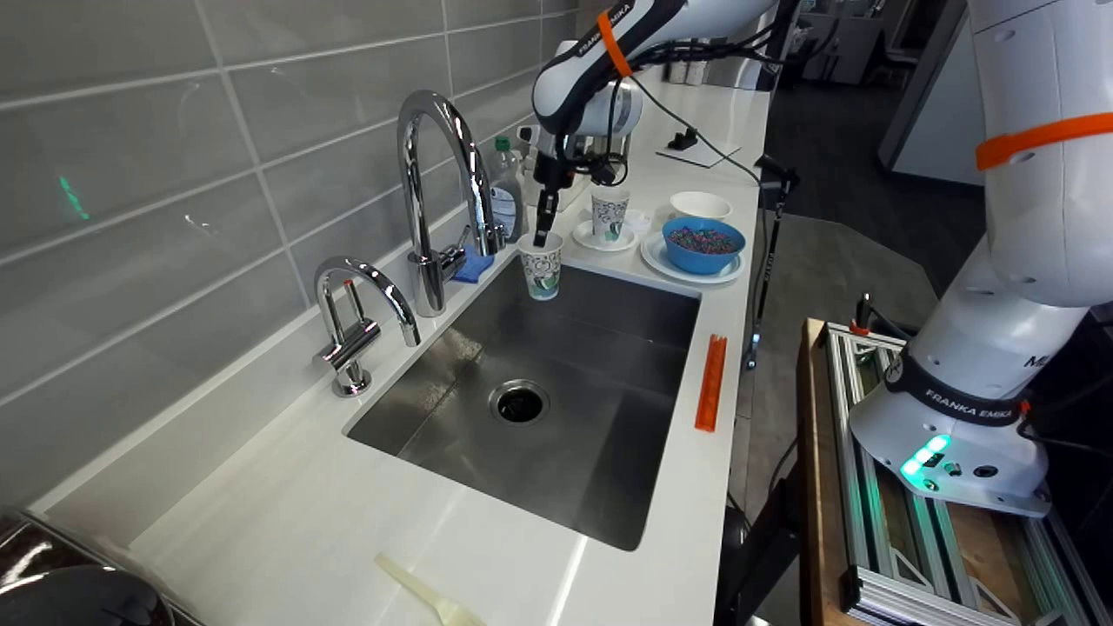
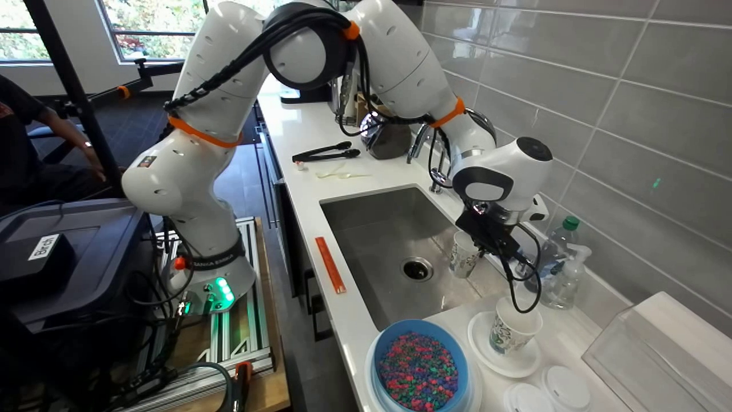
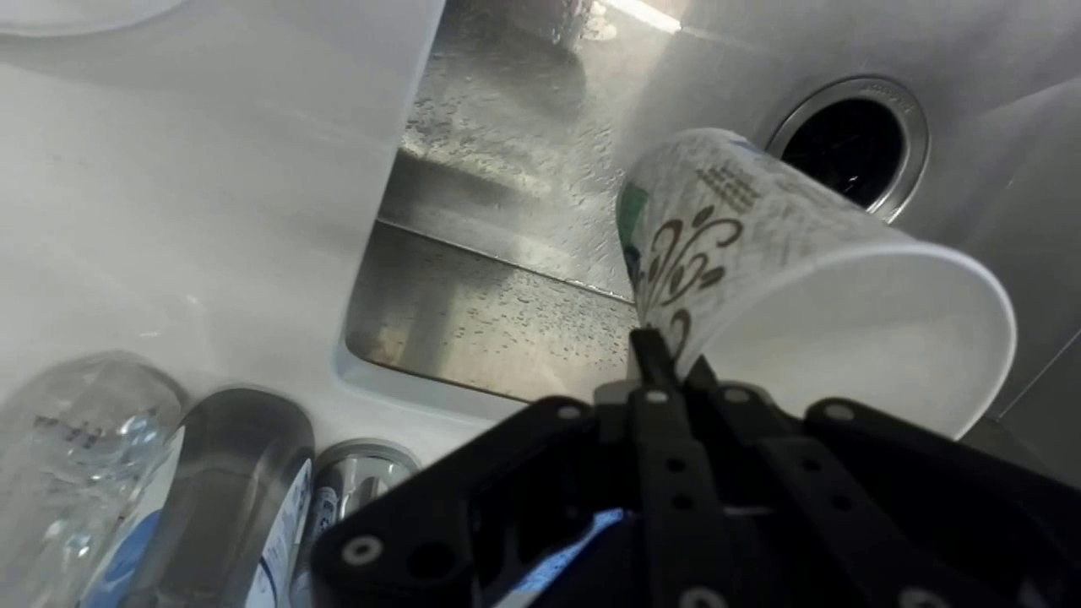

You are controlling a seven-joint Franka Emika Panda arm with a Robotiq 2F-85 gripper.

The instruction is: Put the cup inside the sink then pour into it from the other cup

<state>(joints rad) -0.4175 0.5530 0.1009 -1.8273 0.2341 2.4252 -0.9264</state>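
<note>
One cup partly behind pincer

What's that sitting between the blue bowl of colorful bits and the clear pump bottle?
A patterned paper cup, standing on a small white plate. It shows between the blue bowl and clear pump bottle in an exterior view.

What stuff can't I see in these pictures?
The bottom inside the held cup: wrist view, behind its printed wall.
The bottom inside the standing cup: both exterior views, behind its own wall.
The face of the person: in an exterior view, cut off by the left edge.
Down the drain: every view, too dark.
</note>
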